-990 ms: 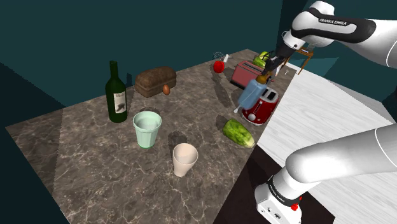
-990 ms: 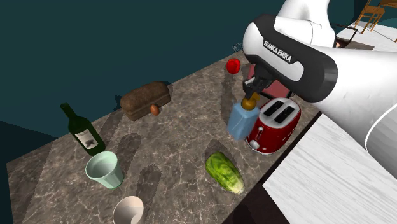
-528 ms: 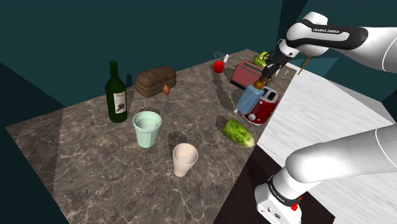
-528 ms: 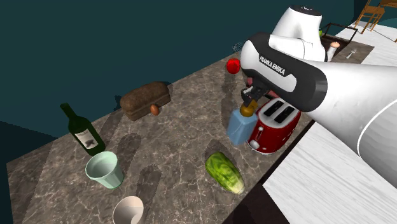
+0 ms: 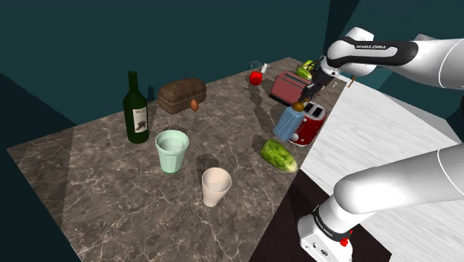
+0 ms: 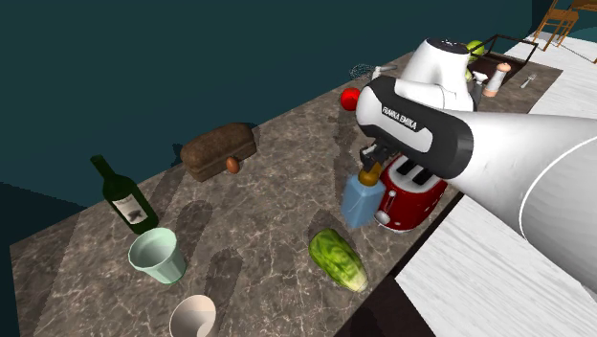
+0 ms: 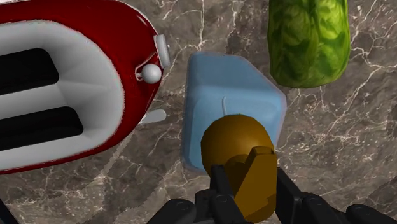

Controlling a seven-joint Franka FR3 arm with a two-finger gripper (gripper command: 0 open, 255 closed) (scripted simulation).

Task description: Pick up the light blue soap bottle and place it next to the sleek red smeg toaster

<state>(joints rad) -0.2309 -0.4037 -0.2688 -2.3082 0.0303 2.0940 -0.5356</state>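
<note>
Clasps light blue soap bottle (image 7: 232, 95) by its brown pump (image 7: 234, 143) in end effector (image 7: 253, 188), just beside red toaster (image 7: 127, 38). Likely placing step; next calls for settling on surface (image 7: 356, 146), then releasing.

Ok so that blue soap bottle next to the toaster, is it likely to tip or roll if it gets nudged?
Probably safe from rolling: the soap bottle has a boxy, flat-sided body. It may be a bit top-heavy, since the brown pump rises above it. The claw clasps just that pump, so the body could swing.
</note>
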